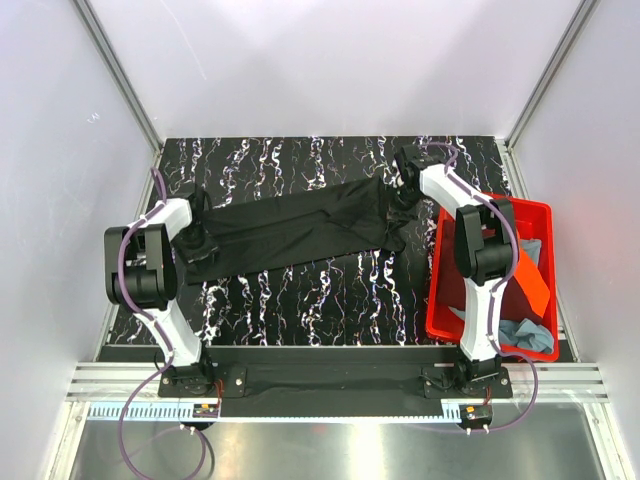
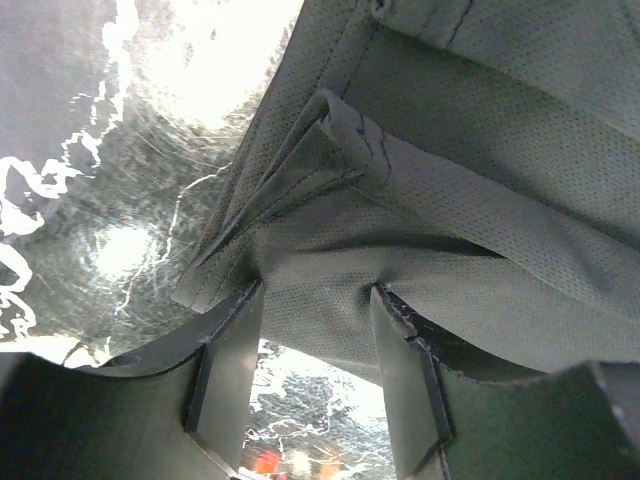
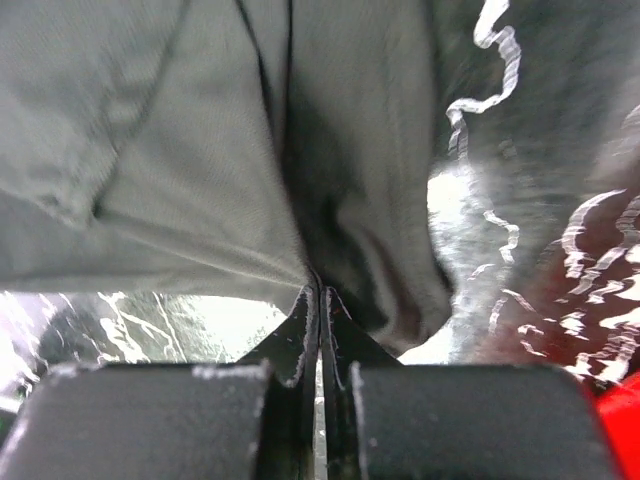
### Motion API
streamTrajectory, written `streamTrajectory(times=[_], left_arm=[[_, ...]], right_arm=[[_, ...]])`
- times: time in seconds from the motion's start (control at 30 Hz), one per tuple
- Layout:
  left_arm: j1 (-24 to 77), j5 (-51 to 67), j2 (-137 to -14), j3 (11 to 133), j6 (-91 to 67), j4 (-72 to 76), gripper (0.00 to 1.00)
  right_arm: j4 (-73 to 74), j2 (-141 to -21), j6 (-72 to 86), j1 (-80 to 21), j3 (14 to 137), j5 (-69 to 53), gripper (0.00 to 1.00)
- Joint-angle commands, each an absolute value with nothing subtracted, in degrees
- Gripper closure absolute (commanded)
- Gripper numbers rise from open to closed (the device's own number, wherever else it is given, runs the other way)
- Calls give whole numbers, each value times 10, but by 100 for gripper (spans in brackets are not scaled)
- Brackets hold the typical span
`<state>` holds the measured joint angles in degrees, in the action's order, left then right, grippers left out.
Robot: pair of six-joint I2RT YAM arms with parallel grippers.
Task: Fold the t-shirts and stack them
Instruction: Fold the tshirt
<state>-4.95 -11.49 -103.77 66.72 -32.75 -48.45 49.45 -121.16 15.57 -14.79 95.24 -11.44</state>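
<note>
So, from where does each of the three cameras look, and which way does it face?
Top external: fixed above and behind the arms, facing down on the black marbled table; both arms, red plastic bin.
Left wrist: on the left arm, facing the plain black cloth t-shirt; left gripper fingers straddle a fold.
Right wrist: on the right arm, facing the shirt's other end; right gripper pinched shut on cloth.
Shared: all three show the same t-shirt and table.
</note>
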Motion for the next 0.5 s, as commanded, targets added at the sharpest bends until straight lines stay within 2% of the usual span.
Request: streamTrajectory(times=[0.0, 0.3, 0.33, 0.4, 0.47], left_arm=[[-51, -160, -1052, 682, -327, -494, 48], [-52, -172, -1067, 698, -316, -500, 48], [-52, -173, -1068, 700, -315, -502, 48], [-51, -172, -1070, 701, -312, -504, 48], [-52, -167, -1070, 703, -309, -503, 48]], right_arm=[[519, -1202, 163, -153, 1005, -51, 100], [563, -1295, 164, -146, 1128, -18, 98], [566, -1311, 162, -145, 1135, -9, 96], [580, -1330, 158, -138, 1158, -4, 82], [603, -1336, 146, -134, 1172, 12, 76]])
